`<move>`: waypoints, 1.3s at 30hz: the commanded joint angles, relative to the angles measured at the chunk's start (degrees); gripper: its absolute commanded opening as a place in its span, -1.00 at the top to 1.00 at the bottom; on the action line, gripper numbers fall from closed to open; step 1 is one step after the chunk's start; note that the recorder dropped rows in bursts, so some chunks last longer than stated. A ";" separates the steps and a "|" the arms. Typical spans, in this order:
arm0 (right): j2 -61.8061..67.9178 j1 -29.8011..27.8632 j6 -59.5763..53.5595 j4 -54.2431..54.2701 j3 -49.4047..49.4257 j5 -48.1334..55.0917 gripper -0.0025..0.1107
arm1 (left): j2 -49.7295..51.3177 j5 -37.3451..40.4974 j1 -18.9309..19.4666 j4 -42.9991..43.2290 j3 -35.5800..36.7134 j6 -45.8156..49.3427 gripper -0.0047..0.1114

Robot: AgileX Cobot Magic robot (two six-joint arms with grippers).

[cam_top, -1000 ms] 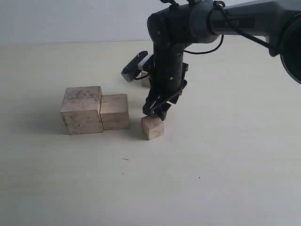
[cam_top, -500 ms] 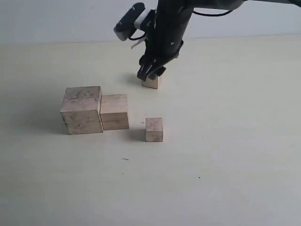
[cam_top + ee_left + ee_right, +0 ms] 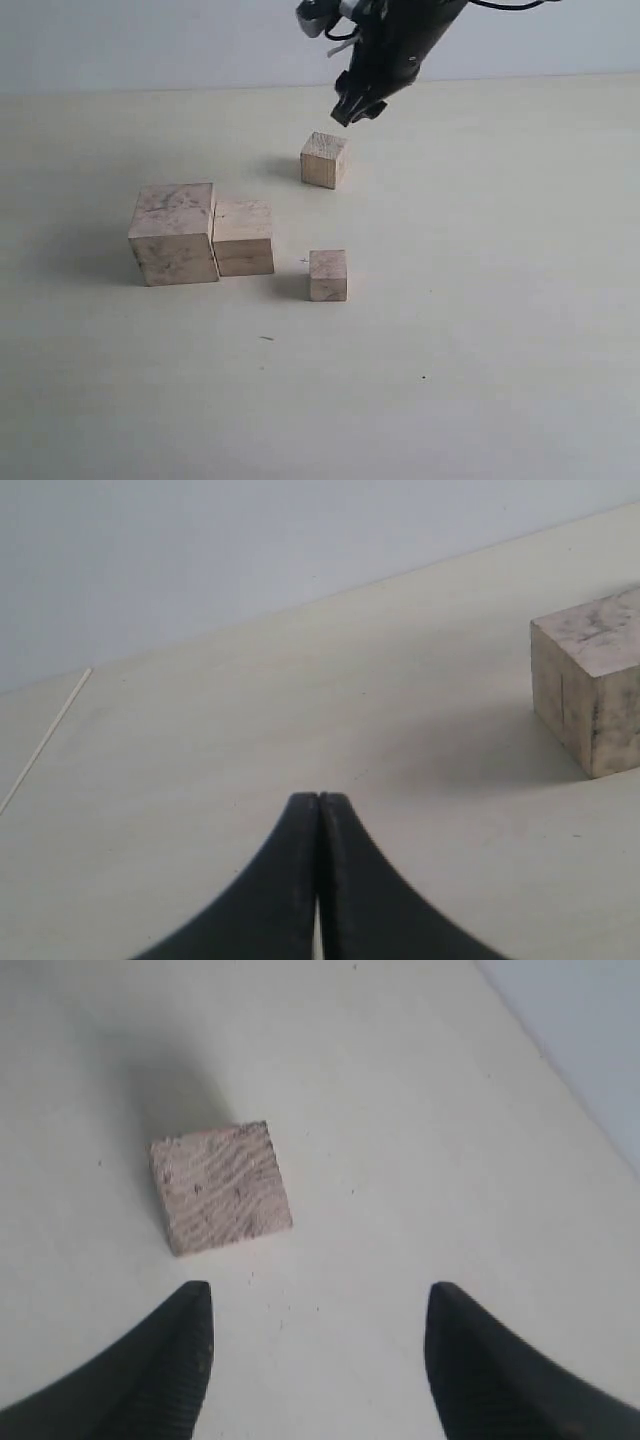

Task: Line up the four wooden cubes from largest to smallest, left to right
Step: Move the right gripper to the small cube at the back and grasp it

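Observation:
Four wooden cubes rest on the pale table. The largest cube (image 3: 172,233), with mottled faces, touches the second cube (image 3: 244,237) on its right. The smallest cube (image 3: 328,275) stands a short gap further right. The third cube (image 3: 325,160) sits alone further back. My right gripper (image 3: 358,108) hangs open above and just right of that back cube, holding nothing. In the right wrist view the same cube (image 3: 220,1188) lies beyond the open right gripper (image 3: 318,1295). The left gripper (image 3: 319,798) is shut and empty, with the largest cube (image 3: 590,695) off to one side.
The pale table (image 3: 480,330) meets a light wall (image 3: 150,40) at the back. A thin seam line (image 3: 45,740) runs across the table in the left wrist view. The left arm is outside the exterior view.
The right gripper has left the smallest cube, swung back past the third cube, and risen above it. The smallest cube now sits squared rather than turned.

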 commanded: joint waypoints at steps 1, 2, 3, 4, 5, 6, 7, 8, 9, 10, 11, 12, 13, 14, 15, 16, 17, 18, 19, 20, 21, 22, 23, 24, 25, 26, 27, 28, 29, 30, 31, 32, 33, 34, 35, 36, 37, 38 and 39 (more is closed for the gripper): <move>-0.25 -6.07 -25.50 23.62 0.23 6.13 -0.08 | -0.29 -0.77 -0.38 0.05 0.02 -0.19 0.92; 0.29 -7.37 -33.28 31.46 0.23 6.50 -0.08 | -0.29 -0.77 -0.38 0.05 0.02 -0.19 0.92; 0.79 -7.85 -36.55 33.92 0.23 6.79 -0.08 | -0.29 -0.77 -0.38 0.05 0.02 -0.19 0.92; 2.05 -8.13 -40.85 36.34 0.23 6.80 -0.08 | -0.29 -0.77 -0.38 0.05 0.02 -0.19 0.92; 3.18 -8.12 -43.36 37.67 0.23 6.80 -0.08 | -0.29 -0.77 -0.38 0.05 0.02 -0.19 0.92; 5.19 -8.12 -45.16 38.55 0.23 6.80 -0.09 | -0.29 -0.77 -0.38 0.05 0.02 -0.19 0.92; 6.26 -8.12 -45.79 38.95 0.23 6.80 -0.14 | -0.29 -0.77 -0.38 0.05 0.02 -0.19 0.92; 7.92 -8.12 -45.90 39.09 0.23 6.10 -0.28 | -0.29 -0.77 -0.38 0.05 0.02 -0.19 0.92; 8.69 -8.12 -45.90 39.09 0.23 5.38 -0.41 | -0.29 -0.77 -0.38 0.05 0.02 -0.19 0.92; 9.44 -8.12 -45.78 39.09 0.23 4.62 -0.56 | -0.29 -0.77 -0.38 0.05 0.02 -0.19 0.92; 9.76 -8.12 -45.78 39.09 0.23 3.77 -0.67 | -0.29 -0.77 -0.38 0.05 0.02 -0.19 0.92; 9.95 -8.12 -45.78 39.56 0.23 2.86 -0.73 | -0.29 -0.77 -0.38 0.05 0.02 -0.19 0.92; 10.05 -8.12 -45.78 40.16 0.23 2.11 -0.74 | -0.29 -0.77 -0.38 0.05 0.02 -0.19 0.92; 10.19 -8.12 -45.78 40.16 0.23 1.61 -0.74 | -0.29 -0.77 -0.38 0.05 0.02 -0.19 0.92; 10.19 -8.12 -45.90 40.16 0.23 1.20 -0.74 | -0.29 -0.77 -0.38 0.05 0.02 -0.19 0.92; 10.24 -8.12 -46.26 40.36 0.23 0.60 -0.74 | -0.29 -0.77 -0.38 0.05 0.02 -0.19 0.92; 10.36 -8.12 -47.14 40.79 0.23 0.30 -0.74 | -0.29 -0.77 -0.38 0.05 0.02 -0.19 0.92; 10.34 -8.12 -47.88 41.30 0.23 0.15 -0.74 | -0.29 -0.77 -0.38 0.05 0.02 -0.19 0.92; 10.61 -8.12 -49.13 42.25 0.23 -0.16 -0.74 | -0.29 -0.77 -0.38 0.05 0.02 -0.19 0.92; 10.66 -8.12 -50.03 43.52 0.23 -0.31 -0.74 | -0.29 -0.77 -0.38 0.05 0.02 -0.19 0.92; 10.99 -8.12 -51.12 44.72 0.23 -0.31 -0.74 | -0.29 -0.77 -0.38 0.05 0.02 -0.19 0.92; 11.48 -8.12 -52.55 46.88 0.23 -0.44 -0.73 | -0.29 -0.77 -0.38 0.05 0.02 -0.19 0.92; 11.88 -8.12 -53.81 48.05 0.23 -0.58 -0.73 | -0.29 -0.77 -0.38 0.05 0.02 -0.19 0.92; 12.41 -8.12 -55.01 49.33 0.23 -0.88 -0.72 | -0.29 -0.77 -0.38 0.05 0.02 -0.19 0.92; 13.09 -8.12 -55.59 49.56 0.23 -1.16 -0.71 | -0.29 -0.77 -0.38 0.05 0.02 -0.19 0.92; 13.53 -8.12 -56.07 49.61 0.23 -1.14 -0.70 | -0.29 -0.77 -0.38 0.05 0.02 -0.19 0.92; 14.05 -8.12 -56.37 49.61 0.23 -1.66 -0.70 | -0.29 -0.77 -0.38 0.05 0.02 -0.19 0.92; 14.43 -8.12 -56.37 49.61 0.23 -2.60 -0.70 | -0.29 -0.77 -0.38 0.05 0.02 -0.19 0.92; 14.72 -8.12 -56.37 49.61 0.23 -3.37 -0.70 | -0.29 -0.77 -0.38 0.05 0.02 -0.19 0.92; 15.01 -8.12 -56.37 49.61 0.23 -4.02 -0.70 | -0.29 -0.77 -0.38 0.05 0.02 -0.19 0.92; 15.11 -8.12 -57.29 50.13 0.23 -4.55 -0.70 | -0.29 -0.77 -0.38 0.05 0.02 -0.19 0.92; 15.25 -8.12 -58.70 50.44 0.23 -4.61 -0.70 | -0.29 -0.77 -0.38 0.05 0.02 -0.19 0.92; 15.34 -8.12 -60.18 51.36 0.23 -4.61 -0.70 | -0.29 -0.77 -0.38 0.05 0.02 -0.19 0.92; 15.34 -8.12 -61.48 52.62 0.23 -4.61 -0.70 | -0.29 -0.77 -0.38 0.05 0.02 -0.19 0.92; 15.34 -8.12 -62.51 53.70 0.23 -4.61 -0.70 | -0.29 -0.77 -0.38 0.05 0.02 -0.19 0.92; 15.34 -8.12 -63.23 54.72 0.23 -4.61 -0.70 | -0.29 -0.77 -0.38 0.05 0.02 -0.19 0.92; 15.34 -8.12 -63.98 55.87 0.23 -4.61 -0.68 | -0.29 -0.77 -0.38 0.05 0.02 -0.19 0.92; 15.47 -8.12 -64.06 56.05 0.23 -4.61 -0.64 | -0.29 -0.77 -0.38 0.05 0.02 -0.19 0.92; 15.58 -8.12 -64.25 56.05 0.23 -4.61 -0.58 | -0.29 -0.77 -0.38 0.05 0.02 -0.19 0.92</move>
